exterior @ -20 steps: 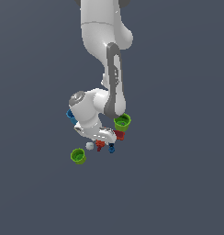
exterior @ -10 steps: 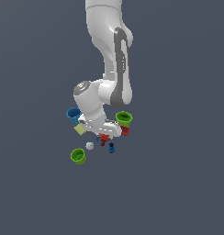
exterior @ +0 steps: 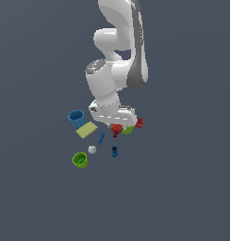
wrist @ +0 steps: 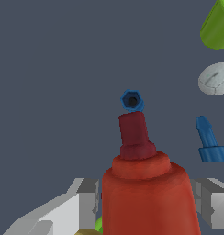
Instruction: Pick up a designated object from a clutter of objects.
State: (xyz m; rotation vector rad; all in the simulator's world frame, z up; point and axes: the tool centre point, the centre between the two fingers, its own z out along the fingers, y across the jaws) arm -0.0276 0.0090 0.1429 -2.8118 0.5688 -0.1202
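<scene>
step: lift | gripper (wrist: 146, 202) clamped on red tool (wrist: 148, 193) | advice: grip kept firm, raised straight, blue hex piece (wrist: 132, 100) avoided

I am looking at a simulator's render, not a real room. The surface (exterior: 36, 197) is 1 flat, even slate-grey field with no edge, wall, furniture or horizon in either view. The white arm (exterior: 118, 61) has smooth, plastic-like shading. The small things scattered under it look like toy models with flat colours: a blue cup (exterior: 77, 117), a pale yellow block (exterior: 87, 130), a white ball (exterior: 92, 149) and a lime-green cup (exterior: 80, 160).
</scene>
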